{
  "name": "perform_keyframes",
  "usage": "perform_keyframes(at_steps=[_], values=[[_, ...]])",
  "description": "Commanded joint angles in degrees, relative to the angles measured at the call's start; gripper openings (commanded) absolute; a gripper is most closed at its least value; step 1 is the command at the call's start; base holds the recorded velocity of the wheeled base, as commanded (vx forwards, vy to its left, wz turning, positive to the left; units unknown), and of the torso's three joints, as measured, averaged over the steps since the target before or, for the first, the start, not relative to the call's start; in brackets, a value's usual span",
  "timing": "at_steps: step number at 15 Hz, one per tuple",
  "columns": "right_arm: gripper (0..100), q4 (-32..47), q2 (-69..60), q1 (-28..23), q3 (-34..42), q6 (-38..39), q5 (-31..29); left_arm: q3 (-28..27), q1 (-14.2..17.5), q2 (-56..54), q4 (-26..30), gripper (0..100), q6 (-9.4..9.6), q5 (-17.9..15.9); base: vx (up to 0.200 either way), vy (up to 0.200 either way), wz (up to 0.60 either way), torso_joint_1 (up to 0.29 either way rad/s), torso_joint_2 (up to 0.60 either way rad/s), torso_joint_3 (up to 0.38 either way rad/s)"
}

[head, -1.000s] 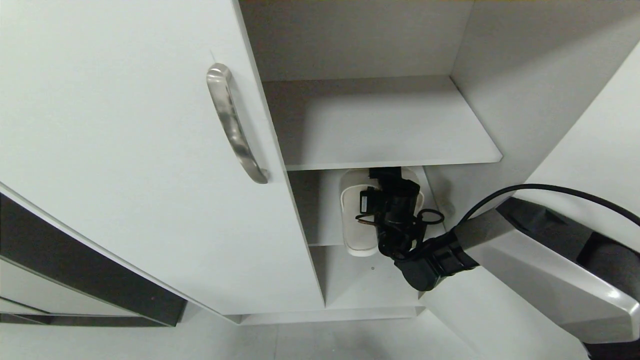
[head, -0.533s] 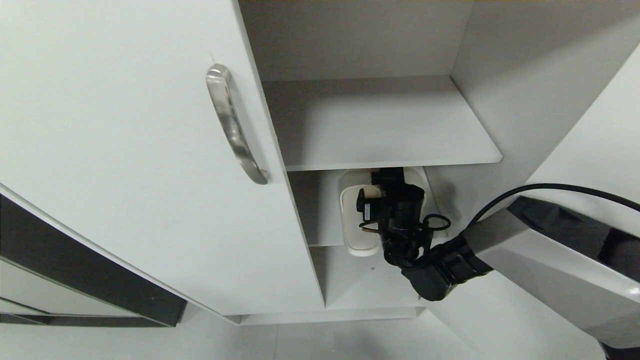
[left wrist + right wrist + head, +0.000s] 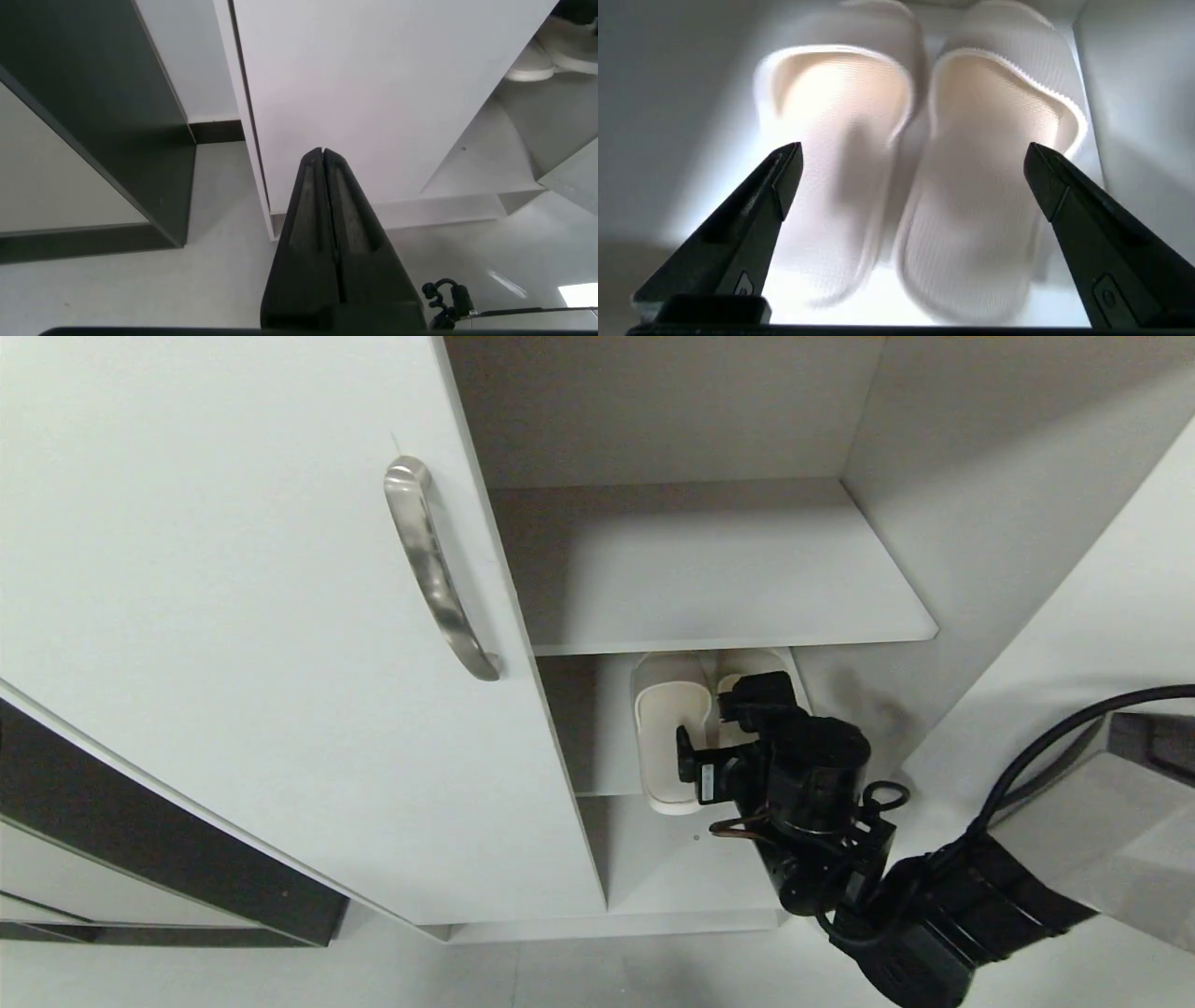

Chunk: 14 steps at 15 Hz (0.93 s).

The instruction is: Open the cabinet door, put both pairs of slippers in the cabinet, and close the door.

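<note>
Right hand (image 3: 913,159): drew back nearward off the slippers (image 3: 667,737), spread wide, empty. Slippers: lay paired on lower shelf (image 3: 607,747). Left hand (image 3: 322,163): was closed.

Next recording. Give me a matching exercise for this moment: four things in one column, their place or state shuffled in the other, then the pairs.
Things
1. left gripper
2. right gripper
3. pair of cream slippers
4. metal handle

Places or states
A. side by side on the lower cabinet shelf
B. fingers wide apart
C. on the cabinet door left of the open compartment
D. fingers pressed together

Pairs: 1-D, 2-B, 3-A, 4-C
</note>
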Motion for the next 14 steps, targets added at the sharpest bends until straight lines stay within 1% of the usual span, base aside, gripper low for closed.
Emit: perform_keyframes(at_steps=[1,3,4,10,14], values=[[100,-0.17,-6.07,2.50,3.53,-0.08,0.19,0.01,0.00,0.04,0.01,0,0.02,-0.02,0.000,0.000,0.00,0.000,0.00,0.000],[100,-0.08,-7.48,4.17,5.82,-0.08,0.19,0.01,0.00,0.04,0.01,0,0.02,-0.02,0.000,0.000,0.00,0.000,0.00,0.000],[100,-0.17,-7.48,4.79,6.79,-0.08,0.19,0.01,0.00,0.13,0.01,0,0.02,-0.02,-0.200,0.000,0.00,0.002,0.00,0.002],[100,-0.08,-7.04,4.70,7.49,-0.17,0.10,0.01,0.00,0.13,0.01,0,0.02,-0.02,-0.200,0.000,0.00,0.003,0.00,0.005],[100,-0.08,-7.04,4.61,7.58,-0.08,0.01,0.01,0.00,0.04,0.01,0,0.11,0.07,0.000,0.000,0.00,0.000,0.00,0.000]])
